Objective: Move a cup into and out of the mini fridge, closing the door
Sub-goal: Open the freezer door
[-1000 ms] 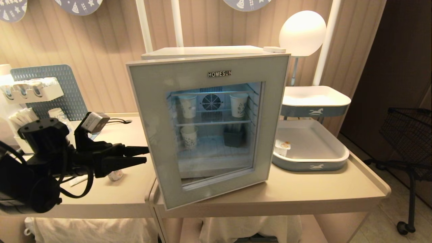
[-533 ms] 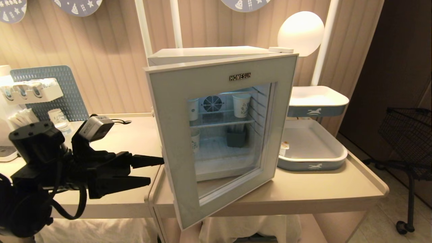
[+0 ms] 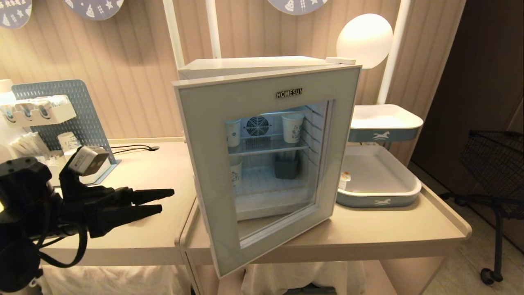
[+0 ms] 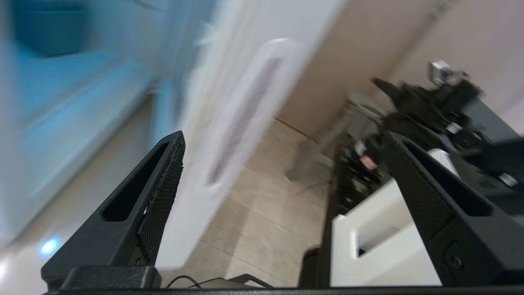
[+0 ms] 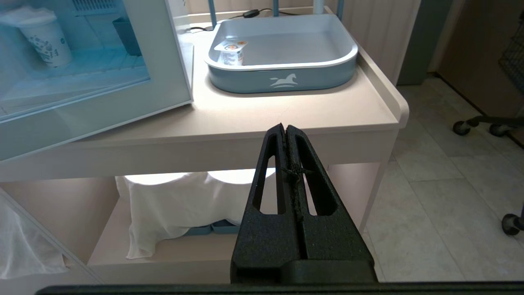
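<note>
The mini fridge (image 3: pixel 245 63) stands on the table with its door (image 3: pixel 204 164) swung partly open toward me, hinged on the right. My left gripper (image 3: pixel 167 200) hovers over the left table, open and empty, fingertips pointing at the door's free edge with a small gap to it. In the left wrist view the open gripper (image 4: pixel 283 137) faces the blurred white door edge (image 4: pixel 254 102). The right gripper (image 5: pixel 285 127) is shut and empty, parked low in front of the table's right part. Cups show inside the fridge.
Tall paper cups (image 3: pixel 292 127) stand on the fridge's wire shelves. A blue-and-white tray (image 3: pixel 378 200) to the fridge's right holds a small orange-lidded cup (image 3: pixel 345 180). A blue pegboard organiser (image 3: pixel 69 110) sits back left, a black wire cart (image 3: pixel 495 164) far right.
The door swung further open toward me. My left gripper went up to the door's free edge, then drew back to the left, staying open. The right arm kept still.
</note>
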Tool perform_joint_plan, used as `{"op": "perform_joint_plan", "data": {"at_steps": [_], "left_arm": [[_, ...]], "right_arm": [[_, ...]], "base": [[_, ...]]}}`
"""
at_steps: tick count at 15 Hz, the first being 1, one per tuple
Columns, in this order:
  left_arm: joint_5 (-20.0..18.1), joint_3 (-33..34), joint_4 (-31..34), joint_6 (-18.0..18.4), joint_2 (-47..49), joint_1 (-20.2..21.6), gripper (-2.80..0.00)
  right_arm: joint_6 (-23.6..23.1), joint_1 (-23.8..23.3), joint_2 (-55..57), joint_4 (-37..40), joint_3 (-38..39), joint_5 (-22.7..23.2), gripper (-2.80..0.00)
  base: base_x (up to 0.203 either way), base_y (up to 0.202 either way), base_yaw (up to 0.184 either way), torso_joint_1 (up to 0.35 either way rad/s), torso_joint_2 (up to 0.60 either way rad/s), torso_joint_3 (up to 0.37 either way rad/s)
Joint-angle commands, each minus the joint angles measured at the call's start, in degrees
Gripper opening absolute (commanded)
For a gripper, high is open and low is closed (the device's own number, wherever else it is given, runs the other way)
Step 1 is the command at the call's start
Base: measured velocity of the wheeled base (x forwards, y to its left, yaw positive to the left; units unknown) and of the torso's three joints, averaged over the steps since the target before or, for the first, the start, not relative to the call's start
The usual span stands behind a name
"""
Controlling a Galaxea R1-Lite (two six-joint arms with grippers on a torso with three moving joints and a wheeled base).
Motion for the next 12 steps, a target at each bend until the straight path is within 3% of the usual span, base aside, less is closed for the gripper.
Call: {"op": "perform_joint_plan", "data": {"at_steps": [1,2,4,12], "left_arm": [[-0.11,-0.80,-0.40,-0.07,3.59,1.86,0.00],[0.92,-2.06,-0.39,0.04,5.25,1.99,-2.80],[2.85,-5.12,-0.28,0.12,8.29,0.54,-2.80],[10.52,-10.58,-0.09,0.12,16.19,-12.63,-2.80]], "right_arm": [[-0.01,0.00,0.01,0.03,0.00,0.00,-2.80],[-0.01,0.03,0.06,0.03,0.00,0.00,-2.80],[-0.01,0.03,-0.01,0.03,0.00,0.00,-2.80],[-0.01,-0.06,0.06,0.03,0.00,0.00,-2.80]], "base": [[0.000,0.000,0.000,0.000,0.00,0.000],[0.000,0.000,0.000,0.000,0.00,0.000],[0.000,0.000,0.000,0.000,0.00,0.000],[0.000,0.000,0.000,0.000,0.00,0.000]]}}
